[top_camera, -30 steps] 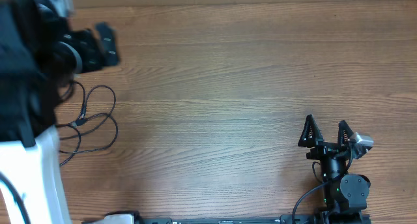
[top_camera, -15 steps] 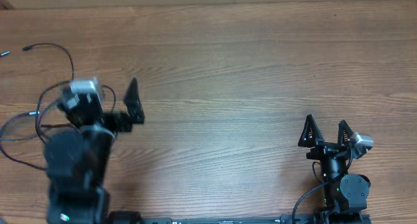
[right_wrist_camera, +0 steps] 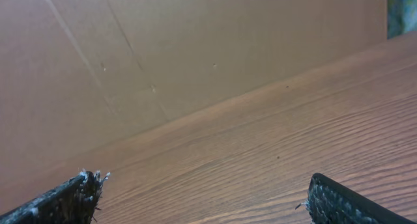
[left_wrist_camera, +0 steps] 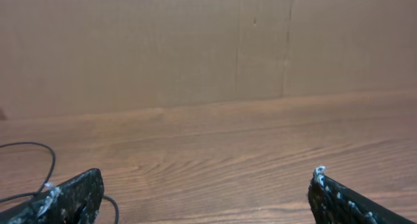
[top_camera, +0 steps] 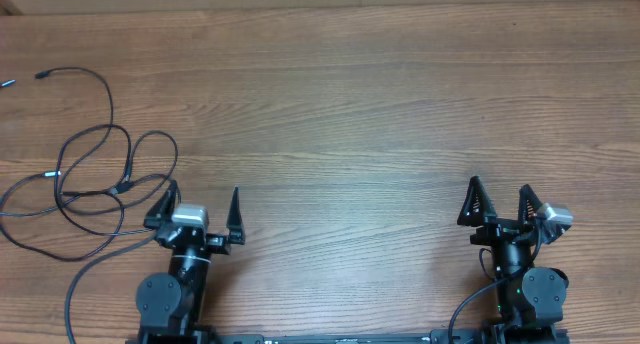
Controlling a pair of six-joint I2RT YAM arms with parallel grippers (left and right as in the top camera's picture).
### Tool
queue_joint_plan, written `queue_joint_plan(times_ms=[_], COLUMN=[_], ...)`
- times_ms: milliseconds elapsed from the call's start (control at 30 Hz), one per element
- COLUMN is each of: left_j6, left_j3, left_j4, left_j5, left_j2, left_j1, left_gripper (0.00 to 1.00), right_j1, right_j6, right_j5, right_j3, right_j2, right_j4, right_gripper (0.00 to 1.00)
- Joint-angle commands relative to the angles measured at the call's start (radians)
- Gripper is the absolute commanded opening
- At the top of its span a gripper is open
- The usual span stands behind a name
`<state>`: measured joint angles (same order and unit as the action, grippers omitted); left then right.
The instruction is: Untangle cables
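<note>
Cables (top_camera: 95, 174) are seen in loose, crossing loops on the left part of the table (top_camera: 380, 104). Two small plug ends lie toward the far left corner, and the left arm's own cable trails down beside its base. The left gripper (top_camera: 203, 199) is spread wide and empty, its outer finger just beside the nearest loop. The right gripper (top_camera: 499, 192) is likewise spread and empty, well apart from the tangle.

Several risks can be judged from this layout. If a crossing is pinched rather than a single strand, two wires would be pulled together and the loops drawn tighter. If one strand is lifted while nothing is pinned, the whole bundle may simply be dragged along. The arm's own cable could snag on the loops as the arm swings. Whether the crossings are knotted or merely overlaid cannot be told from the overhead view.
</note>
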<state>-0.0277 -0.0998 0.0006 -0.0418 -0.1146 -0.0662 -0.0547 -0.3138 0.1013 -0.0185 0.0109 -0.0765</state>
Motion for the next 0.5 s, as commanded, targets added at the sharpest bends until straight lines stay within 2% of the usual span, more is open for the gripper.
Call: queue_joint_plan(times_ms=[0,200,467], left_j6=[-0.067,-0.056,-0.055], left_j3=[0.060,0.094,0.094], left_j4=[0.004,-0.077,-0.076], left_j5=[-0.010,-0.009,-0.007], left_j2=[0.090,0.112,0.111], left_j1=[-0.006,-0.005,-0.005], left_gripper=[1.00,1.00,0.99], right_j1=[-0.007,-0.007,-0.007], right_j6=[0.001,0.001,0.001], right_j5=[-0.001,-0.001,-0.001], right_j3=[0.010,0.010,0.010], right_j2=[-0.008,-0.008,-0.008], right_j4=[0.003,0.003,0.003], right_gripper=[1.00,1.00,1.00])
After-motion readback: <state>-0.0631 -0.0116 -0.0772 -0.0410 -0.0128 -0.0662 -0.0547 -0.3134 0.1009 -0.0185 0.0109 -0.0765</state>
